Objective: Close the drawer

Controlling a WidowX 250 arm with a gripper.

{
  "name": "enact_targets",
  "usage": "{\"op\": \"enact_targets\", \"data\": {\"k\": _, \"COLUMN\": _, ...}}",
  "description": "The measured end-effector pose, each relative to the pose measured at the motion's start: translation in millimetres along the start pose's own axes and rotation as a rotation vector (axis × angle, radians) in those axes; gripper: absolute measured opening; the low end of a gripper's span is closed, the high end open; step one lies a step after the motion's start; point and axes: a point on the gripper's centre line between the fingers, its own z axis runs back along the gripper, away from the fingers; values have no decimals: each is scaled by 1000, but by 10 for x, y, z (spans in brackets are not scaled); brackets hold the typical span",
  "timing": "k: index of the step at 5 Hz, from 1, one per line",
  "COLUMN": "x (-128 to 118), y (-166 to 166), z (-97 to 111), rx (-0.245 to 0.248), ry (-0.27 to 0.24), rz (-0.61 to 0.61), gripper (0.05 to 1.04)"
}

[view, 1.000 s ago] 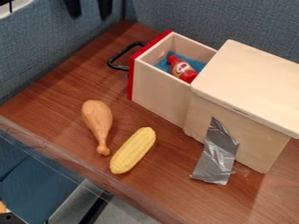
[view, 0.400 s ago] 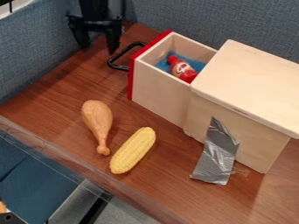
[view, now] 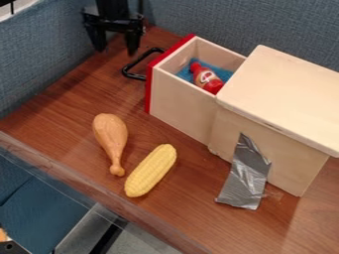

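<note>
The hand (view: 116, 51) hangs above the far left part of the wooden surface (view: 56, 101), its two fingers spread with nothing between them, just beyond the black loop handle (view: 137, 61). I'd worry about that handle first: if a finger came down inside the loop or hooked it, the push could twist the drawer (view: 179, 105) instead of sliding it home. Coming in too high, the fingers could ride over the top edge of the red front (view: 148, 89) and knock the red bottle (view: 206, 80) lying inside on something blue (view: 222, 73). A shove at one corner of that front could cock the drawer sideways and jam it in the wooden box (view: 285, 99); and if the silver tape (view: 244, 176), which I take to be holding the box down, let go, the whole lot might skid right. The drawer itself stands out from the left side of the box, to the right of the hand, upright and well open. Its front and handle point left and a little far, and its long axis slants from far left to near right, so the push ought to follow that line.
</note>
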Motion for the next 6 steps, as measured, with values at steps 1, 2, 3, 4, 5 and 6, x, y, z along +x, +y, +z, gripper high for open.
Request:
{"op": "enact_targets", "data": {"k": 1, "x": 84, "y": 20, "z": 1, "rx": 3, "ry": -12, "rz": 2, "gripper": 1000}}
{"op": "enact_targets", "data": {"k": 2, "x": 143, "y": 65, "z": -45, "rx": 20, "ry": -3, "rz": -7, "gripper": 1000}}
{"op": "enact_targets", "data": {"k": 3, "x": 126, "y": 134, "z": -133, "rx": 50, "ry": 46, "rz": -11, "gripper": 1000}}
{"op": "enact_targets", "data": {"k": 4, "x": 70, "y": 173, "z": -204, "rx": 70, "ry": 88, "rz": -14, "gripper": 1000}}
{"op": "enact_targets", "data": {"k": 5, "x": 23, "y": 176, "z": -255, "rx": 79, "ry": 118, "rz": -16, "gripper": 1000}}
{"op": "enact_targets", "data": {"k": 6, "x": -63, "y": 70, "z": -333, "rx": 49, "ry": 147, "rz": -29, "gripper": 999}}
